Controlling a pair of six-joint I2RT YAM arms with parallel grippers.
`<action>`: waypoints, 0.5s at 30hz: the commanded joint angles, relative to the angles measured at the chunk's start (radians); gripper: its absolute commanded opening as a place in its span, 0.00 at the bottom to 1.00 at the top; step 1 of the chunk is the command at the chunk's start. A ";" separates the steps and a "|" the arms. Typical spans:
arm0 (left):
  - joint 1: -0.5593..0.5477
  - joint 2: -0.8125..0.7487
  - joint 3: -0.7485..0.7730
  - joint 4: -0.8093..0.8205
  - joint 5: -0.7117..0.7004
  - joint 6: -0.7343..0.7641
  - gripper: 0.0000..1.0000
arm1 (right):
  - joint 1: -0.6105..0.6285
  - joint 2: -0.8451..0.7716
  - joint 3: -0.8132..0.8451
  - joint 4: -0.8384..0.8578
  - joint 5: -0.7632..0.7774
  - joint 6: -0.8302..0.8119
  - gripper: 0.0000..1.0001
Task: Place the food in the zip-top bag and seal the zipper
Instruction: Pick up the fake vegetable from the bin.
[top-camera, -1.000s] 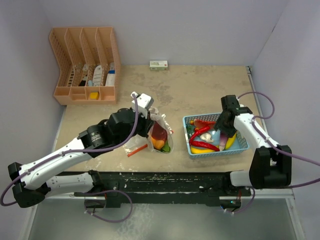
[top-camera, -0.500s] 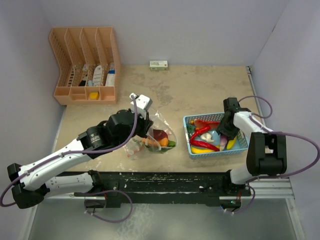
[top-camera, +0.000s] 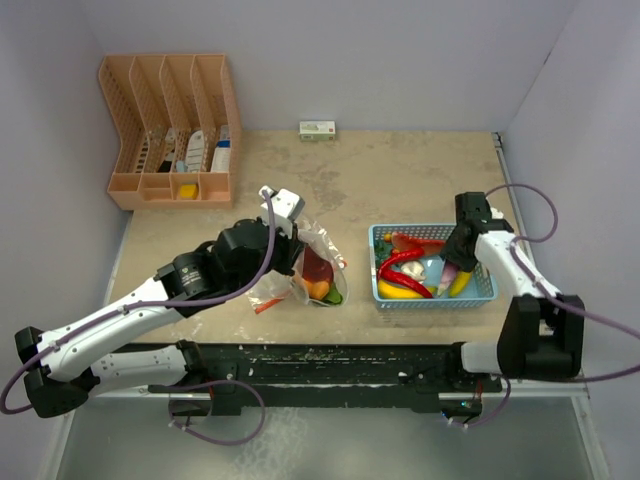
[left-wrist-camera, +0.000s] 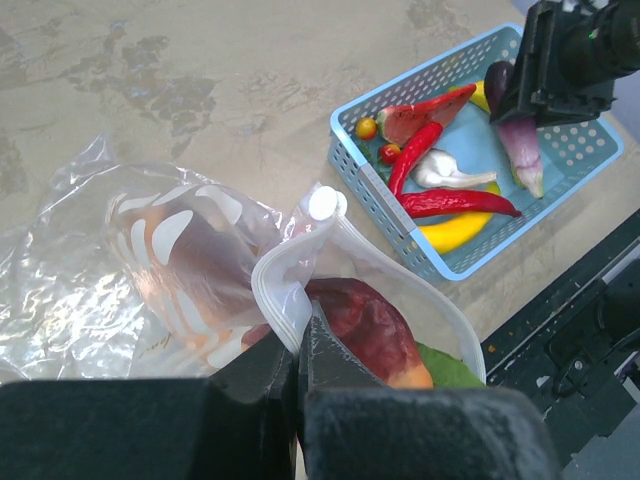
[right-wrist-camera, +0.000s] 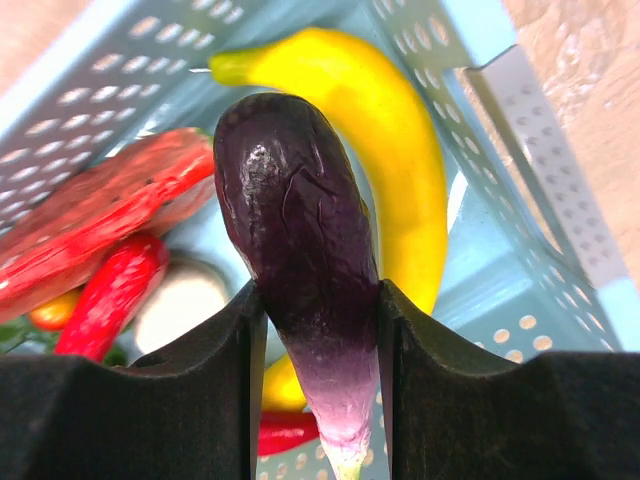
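We see the clear, white-dotted zip-top bag (left-wrist-camera: 190, 250) crumpled mid-table, dark red and orange food (left-wrist-camera: 365, 320) inside, our left gripper (left-wrist-camera: 300, 345) pinched shut on its mouth rim, our right gripper (right-wrist-camera: 318, 310) clamping 1 purple eggplant (right-wrist-camera: 290, 190) over the blue basket (right-wrist-camera: 480, 130)

My left arm (top-camera: 120, 315) stretches forward, left fingers (left-wrist-camera: 335, 380) pinched on the zip-top bag (left-wrist-camera: 180, 260); right arm (top-camera: 502, 252) bends inward, right fingers (right-wrist-camera: 225, 390) clamping the eggplant (right-wrist-camera: 295, 220).

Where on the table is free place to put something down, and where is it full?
Bare: the tabletop behind the bag and the basket, up to the small box at the back wall. Narrow gap between bag and basket. Crowded: inside the basket, around the left arm.
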 joint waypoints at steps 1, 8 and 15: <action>0.004 0.004 0.024 0.068 -0.013 0.010 0.00 | -0.005 -0.143 0.062 -0.037 0.029 -0.039 0.05; 0.007 0.061 0.034 0.105 -0.011 -0.008 0.00 | 0.031 -0.304 0.071 0.035 -0.220 -0.110 0.00; 0.020 0.168 0.071 0.138 0.016 -0.010 0.00 | 0.174 -0.414 0.090 0.134 -0.393 -0.121 0.00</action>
